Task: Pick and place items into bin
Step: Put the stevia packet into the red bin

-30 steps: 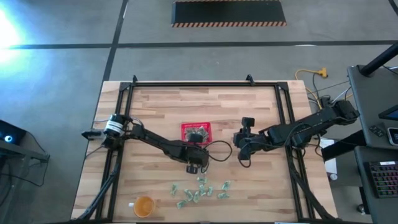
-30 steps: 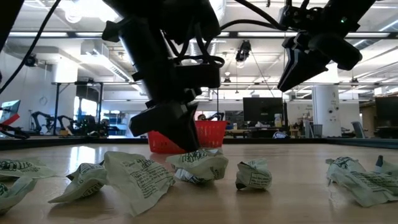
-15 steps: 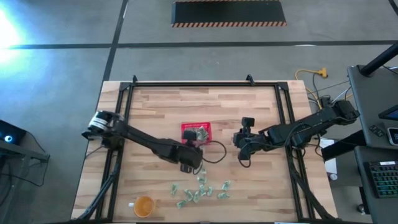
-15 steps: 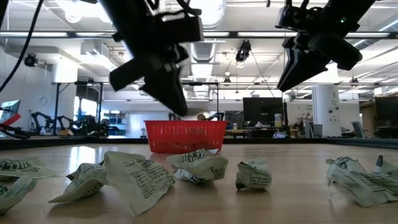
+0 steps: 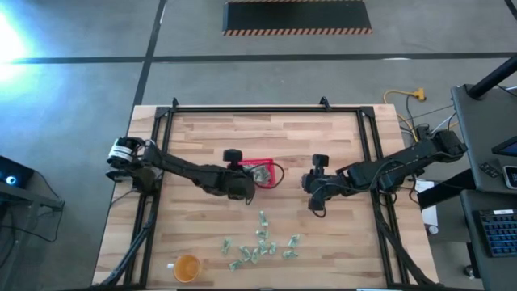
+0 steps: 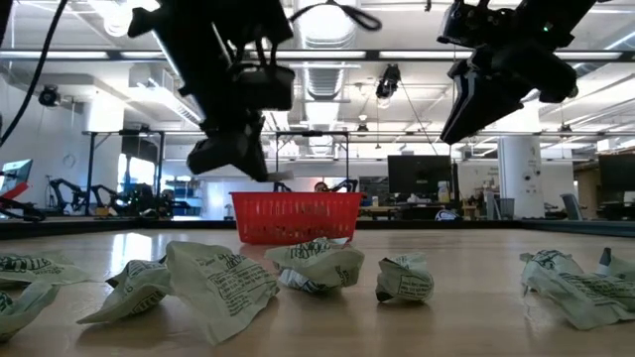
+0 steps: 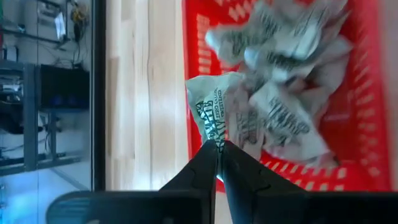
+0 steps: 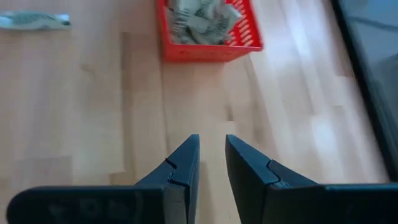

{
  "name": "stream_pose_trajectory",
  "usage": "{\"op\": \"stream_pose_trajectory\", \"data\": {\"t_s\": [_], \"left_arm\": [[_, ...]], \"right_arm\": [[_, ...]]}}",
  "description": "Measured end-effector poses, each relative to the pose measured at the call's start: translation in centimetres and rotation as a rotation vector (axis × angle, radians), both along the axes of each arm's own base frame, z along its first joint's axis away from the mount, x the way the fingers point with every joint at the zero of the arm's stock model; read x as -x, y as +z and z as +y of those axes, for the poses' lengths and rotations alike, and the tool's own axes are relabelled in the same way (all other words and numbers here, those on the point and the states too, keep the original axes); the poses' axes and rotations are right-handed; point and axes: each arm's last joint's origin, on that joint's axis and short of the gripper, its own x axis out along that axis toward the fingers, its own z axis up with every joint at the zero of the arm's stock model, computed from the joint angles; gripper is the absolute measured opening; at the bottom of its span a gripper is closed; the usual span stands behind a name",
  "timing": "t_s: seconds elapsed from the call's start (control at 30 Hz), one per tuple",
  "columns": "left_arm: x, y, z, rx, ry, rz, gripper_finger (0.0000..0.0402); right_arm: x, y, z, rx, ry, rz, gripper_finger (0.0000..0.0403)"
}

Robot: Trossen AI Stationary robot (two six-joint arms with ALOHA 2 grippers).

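The red bin (image 5: 270,172) stands mid-table and holds several pale green and white packets (image 7: 292,74). My left gripper (image 5: 249,187) hangs at the bin's near left corner, shut on one packet (image 7: 214,112); in the low view it (image 6: 238,159) is above the bin (image 6: 296,216). More packets (image 5: 260,242) lie loose on the wood toward the near edge. My right gripper (image 5: 315,205) hovers to the right of the bin, open with nothing between its fingers (image 8: 211,143). My left gripper pinches the packet by its crinkled lower edge (image 7: 217,138) between its two fingertips. The fingers slant down toward the bin. The packet sticks out beyond the fingertips, lifted clear, over the bin's left wall (image 7: 189,74).
A round orange cup (image 5: 187,267) stands near the table's near left corner. Loose packets (image 6: 223,283) fill the foreground of the low view. A black frame (image 5: 258,109) runs around the tabletop's far and side edges. Bare wood lies between the bin and my right gripper.
My left gripper has risen from the loose packets and gone toward the far edge, up to the bin's near left corner, tipping to a flatter slant. It has drawn back toward the table's left. My right gripper has kept still.
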Motion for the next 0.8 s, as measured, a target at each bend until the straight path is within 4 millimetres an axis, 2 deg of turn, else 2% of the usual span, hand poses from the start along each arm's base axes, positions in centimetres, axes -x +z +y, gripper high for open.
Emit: {"op": "stream_pose_trajectory", "data": {"t_s": [0.17,0.33,0.47,0.63,0.8], "left_arm": [[0.1,-0.3,0.3,0.005,-0.036,0.040,0.0020],[0.1,-0.3,0.1,0.007,-0.059,0.050,0.0081],[0.1,-0.3,0.1,0.007,-0.058,0.050,0.0133],[0.1,-0.1,0.0,0.047,-0.054,0.034,0.0170],[0.6,0.8,-0.5,0.145,-0.095,0.013,0.0176]], "right_arm": [[-0.5,0.0,0.7,-0.194,0.095,-0.023,0.0068],[-1.1,0.1,1.7,-0.412,0.244,-0.089,0.0068],[-1.5,-0.4,2.8,-0.494,0.341,-0.113,0.0068],[-2.0,-2.1,4.8,-0.518,0.392,-0.062,0.0068],[-2.6,-4.6,6.2,-0.537,0.379,0.007,0.0068]]}}
